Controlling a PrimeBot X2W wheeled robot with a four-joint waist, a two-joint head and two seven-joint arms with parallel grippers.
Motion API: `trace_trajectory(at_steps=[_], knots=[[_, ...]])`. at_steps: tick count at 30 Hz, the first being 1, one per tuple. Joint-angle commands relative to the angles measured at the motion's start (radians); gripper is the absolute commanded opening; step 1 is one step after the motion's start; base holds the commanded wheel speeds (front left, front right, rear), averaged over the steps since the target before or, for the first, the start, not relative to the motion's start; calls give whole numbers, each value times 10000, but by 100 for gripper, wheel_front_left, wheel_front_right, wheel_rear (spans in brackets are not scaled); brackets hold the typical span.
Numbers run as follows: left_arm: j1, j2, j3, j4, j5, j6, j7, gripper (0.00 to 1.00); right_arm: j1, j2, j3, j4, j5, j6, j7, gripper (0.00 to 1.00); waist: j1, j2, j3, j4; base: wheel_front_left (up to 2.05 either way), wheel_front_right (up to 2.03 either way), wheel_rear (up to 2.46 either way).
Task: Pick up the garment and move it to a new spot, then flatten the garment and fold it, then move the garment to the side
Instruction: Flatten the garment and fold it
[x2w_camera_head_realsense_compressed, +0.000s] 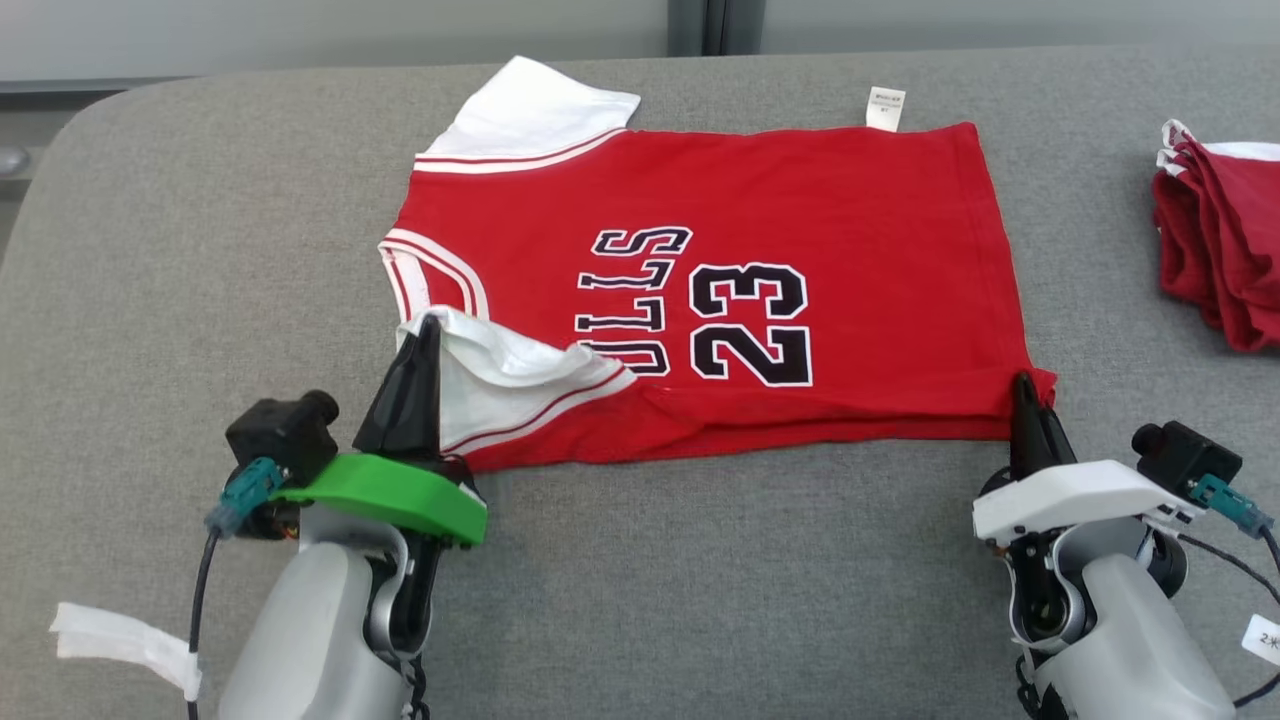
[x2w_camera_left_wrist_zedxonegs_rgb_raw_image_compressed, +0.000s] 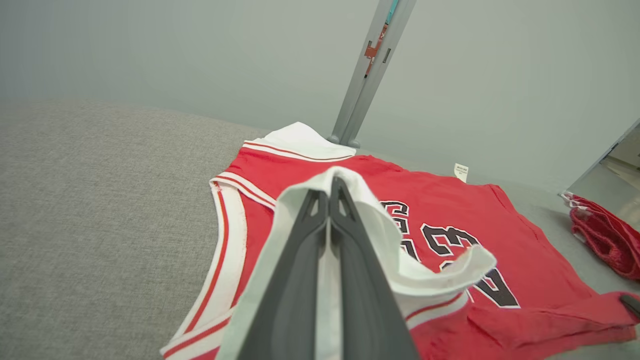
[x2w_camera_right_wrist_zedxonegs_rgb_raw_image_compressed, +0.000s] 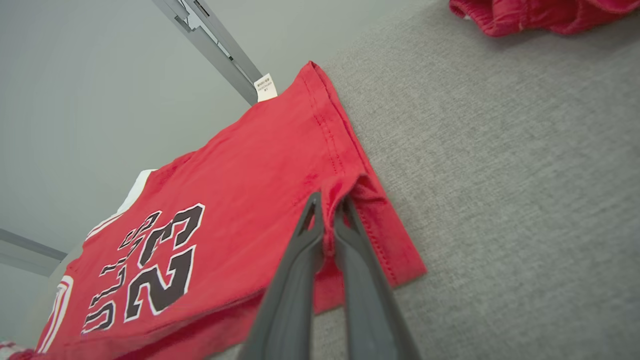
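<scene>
- Left gripper (x2w_camera_head_realsense_compressed: 430, 335), one: at the jersey's (x2w_camera_head_realsense_compressed: 820, 190) near collar-end corner. Fingers pressed together on the near white sleeve (x2w_camera_head_realsense_compressed: 500, 385), lifted and flopped over the lettering; first letters hidden.
- Right gripper (x2w_camera_head_realsense_compressed: 1024, 390), one: at the jersey's near hem corner, fingers nipping the red hem into a small peak.
- Jersey, one: red, numbered 23, mostly flat at mid-surface, near edge rumpled.
- Far white sleeve (x2w_camera_head_realsense_compressed: 530, 110), one: flat at the jersey's far collar end.
- Label (x2w_camera_head_realsense_compressed: 885, 107), one: jersey's far edge, print illegible.
- Red cloth heap (x2w_camera_head_realsense_compressed: 1220, 250), one: well apart beyond the hem, cut off by the frame.
- Surface (x2w_camera_head_realsense_compressed: 640, 560): grey, felt-like.
- Behind the jersey: pale wall (x2w_camera_head_realsense_compressed: 300, 30), one grey post (x2w_camera_left_wrist_zedxonegs_rgb_raw_image_compressed: 370, 75).
</scene>
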Motion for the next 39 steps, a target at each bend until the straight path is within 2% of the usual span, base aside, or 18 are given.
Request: trace_trajectory(at_steps=[1, 9, 18, 19, 20, 21, 22, 24, 25, 26, 33, 39], knots=[[-393, -23, 67, 269, -29, -42, -100, 0, -301, -31, -49, 88, -39, -2, -38, 0, 1, -1, 269, -89, 0, 0, 0], [-1782, -88, 310, 1651, 99, -115, -266, 0, -1049, -31, -151, 470, -255, -2, -45, 0, 1, -1, 709, -193, 0, 0, 0], [-2468, -161, 789, 2251, 435, -177, -271, 0, -1654, -32, -5, 863, -357, -2, -47, 0, 1, -1, 928, -290, 0, 0, 0], [-2519, -169, 800, 2341, 445, -180, -271, 0, -1695, -31, 12, 899, -400, -2, -47, 5, 1, -1, 935, -296, 0, 0, 0], [-2564, -177, 807, 2476, 434, -176, -272, 0, -1737, -28, 55, 933, -399, -2, -47, 31, 1, -1, 940, -301, 0, 0, 0], [-2609, -181, 817, 2554, 434, -182, -272, 0, -1775, -26, 132, 959, -390, -2, -47, 48, 1, -1, 945, -303, 0, 0, 0], [-2677, -185, 850, 2608, 470, -188, -272, 32, -1812, -28, 185, 965, -387, -2, -46, 100, 1, -1, 953, -311, 0, 0, 0], [-2705, -194, 922, 2686, 510, -197, -273, 50, -1897, -34, 221, 924, -539, -2, -46, 100, 1, -1, 973, -326, 0, 0, 0], [-2704, -197, 949, 2712, 526, -202, -273, 79, -1932, -31, 230, 904, -563, -2, -46, 100, 1, -1, 982, -329, 0, 0, 0], [-2709, -196, 980, 2743, 544, -206, -273, 100, -1966, -31, 223, 883, -614, -2, -46, 100, 1, -1, 986, -331, 0, 0, 0], [-2613, -202, 959, 2560, 427, -226, -274, 100, -2067, -31, 147, 656, -817, -2, -42, 100, 1, -1, 916, -304, 0, 0, 0], [-2322, -201, 1024, 2071, 582, -237, -262, 100, -1753, -29, -113, 100, -1477, -2, -40, 100, 1, -1, 654, -220, 0, 0, 0]])
